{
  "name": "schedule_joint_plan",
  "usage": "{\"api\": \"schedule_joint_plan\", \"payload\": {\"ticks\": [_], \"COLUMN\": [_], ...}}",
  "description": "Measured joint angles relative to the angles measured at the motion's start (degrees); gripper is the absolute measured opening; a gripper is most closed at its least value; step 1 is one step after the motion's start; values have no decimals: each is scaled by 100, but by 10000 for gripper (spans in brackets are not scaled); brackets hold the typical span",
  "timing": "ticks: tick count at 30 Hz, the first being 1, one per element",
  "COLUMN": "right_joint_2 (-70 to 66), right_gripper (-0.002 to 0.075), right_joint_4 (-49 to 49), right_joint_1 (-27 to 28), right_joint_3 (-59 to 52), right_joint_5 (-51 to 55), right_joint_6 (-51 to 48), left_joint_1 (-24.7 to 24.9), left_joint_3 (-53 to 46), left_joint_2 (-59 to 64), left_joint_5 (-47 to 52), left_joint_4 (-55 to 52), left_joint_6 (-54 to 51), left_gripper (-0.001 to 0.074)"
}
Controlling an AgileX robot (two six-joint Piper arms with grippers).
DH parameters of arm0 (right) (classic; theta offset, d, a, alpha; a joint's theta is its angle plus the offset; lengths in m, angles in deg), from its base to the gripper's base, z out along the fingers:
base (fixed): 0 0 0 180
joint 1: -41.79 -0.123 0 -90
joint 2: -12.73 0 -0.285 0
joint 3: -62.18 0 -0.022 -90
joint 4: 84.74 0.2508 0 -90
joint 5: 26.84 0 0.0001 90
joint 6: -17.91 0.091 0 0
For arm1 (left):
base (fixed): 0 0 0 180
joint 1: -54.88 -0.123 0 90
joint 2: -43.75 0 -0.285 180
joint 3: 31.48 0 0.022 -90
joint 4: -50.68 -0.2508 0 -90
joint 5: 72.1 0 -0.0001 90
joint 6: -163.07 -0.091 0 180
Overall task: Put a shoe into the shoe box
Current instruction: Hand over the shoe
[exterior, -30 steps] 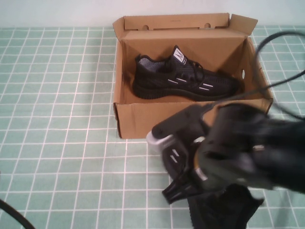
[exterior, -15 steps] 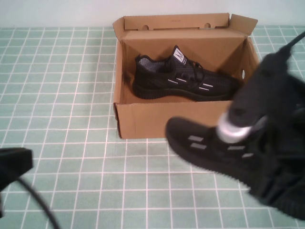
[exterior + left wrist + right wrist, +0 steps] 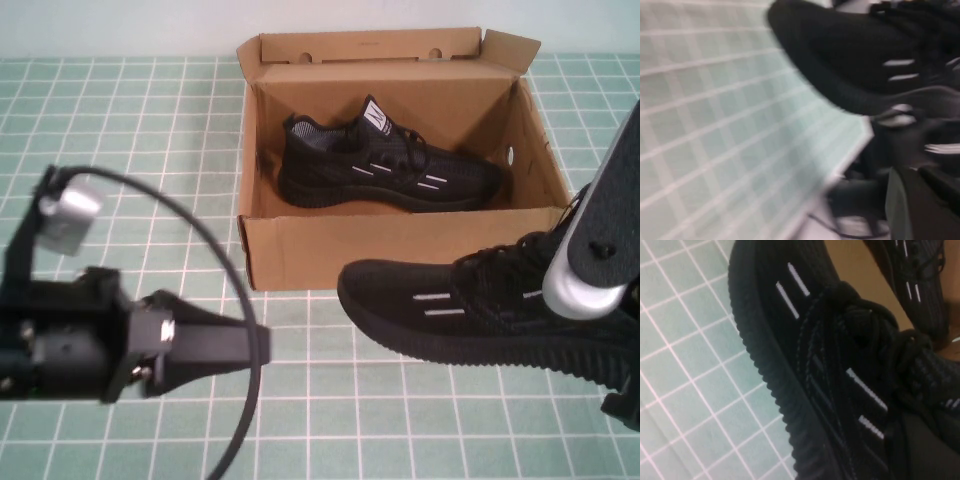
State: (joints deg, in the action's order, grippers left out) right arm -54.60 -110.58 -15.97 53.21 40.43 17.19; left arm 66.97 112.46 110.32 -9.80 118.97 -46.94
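The brown shoe box (image 3: pixel 400 248) stands open at the back middle, with one black sneaker (image 3: pixel 385 165) lying inside it. A second black shoe (image 3: pixel 450 310) with white dashes is in front of the box's front wall, toe pointing left. My right gripper (image 3: pixel 603 335) holds it at the heel end; the right wrist view shows the shoe (image 3: pixel 830 365) filling the frame and the box behind it. My left gripper (image 3: pixel 252 347) is at the lower left, pointing right toward the held shoe's toe, a short gap away. The left wrist view shows that shoe (image 3: pixel 850 60), blurred.
A green tablecloth with a white grid (image 3: pixel 130 180) covers the table. A black cable (image 3: pixel 215 250) arcs over the left arm. The box's lid flap (image 3: pixel 365 45) stands upright at the back. Open cloth lies left of the box.
My right arm has swung up and to the right, turning the shoe level with its toe pointing left. My left arm has come in from the lower left toward the shoe.
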Motion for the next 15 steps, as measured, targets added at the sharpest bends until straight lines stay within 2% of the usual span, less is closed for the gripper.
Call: {"api": "schedule_joint_plan", "payload": {"ticks": [6, 15], "right_joint_2": [0, 139], "right_gripper": [-2, -2], "right_joint_4": [0, 27], "right_joint_1": [0, 0], "right_joint_3": [0, 0], "right_joint_5": [75, 75], "right_joint_6": [-150, -269], "left_joint_1": [12, 2], "left_joint_3": [0, 0], "left_joint_2": [1102, 2113], "left_joint_5": [517, 499], "left_joint_4": [1117, 1385], "left_joint_6": [-657, -1130], "left_gripper": [-3, -3]}}
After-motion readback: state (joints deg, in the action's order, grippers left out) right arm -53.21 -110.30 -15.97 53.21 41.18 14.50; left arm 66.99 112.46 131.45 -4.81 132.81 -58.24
